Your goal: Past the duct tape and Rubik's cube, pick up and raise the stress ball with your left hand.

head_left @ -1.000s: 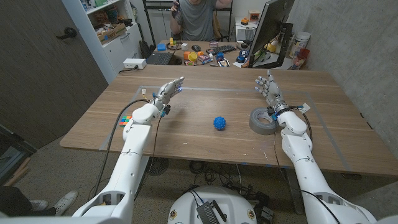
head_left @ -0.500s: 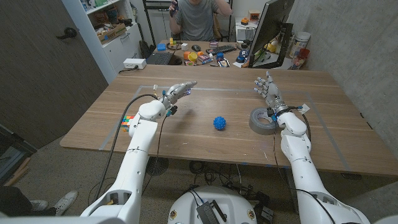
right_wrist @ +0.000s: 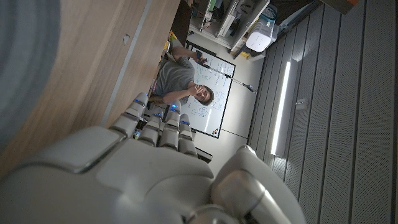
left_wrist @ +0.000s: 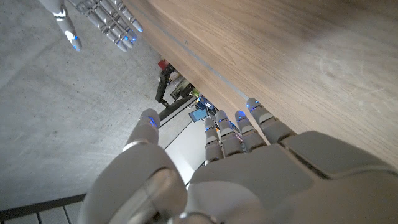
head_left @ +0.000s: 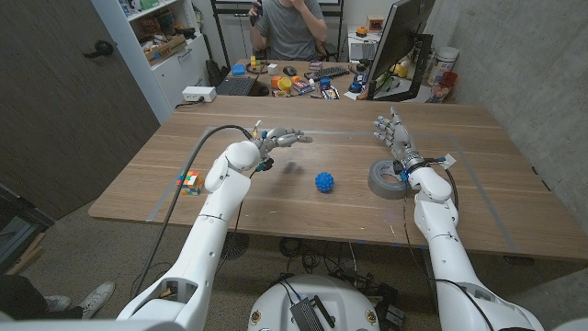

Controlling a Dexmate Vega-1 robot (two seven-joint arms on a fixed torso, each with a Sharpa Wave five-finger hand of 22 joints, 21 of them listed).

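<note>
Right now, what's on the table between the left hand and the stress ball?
Nothing: in the head view only bare wood separates the left hand from the stress ball.

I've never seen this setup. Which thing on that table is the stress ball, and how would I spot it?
Start at the wooden table and look near its middle, between the robot's two arms. The stress ball lies alone on bare wood, with the grey duct tape roll to one side and the Rubik's cube far off toward the other edge. It is the only round, bright blue, bumpy-looking thing there.
</note>
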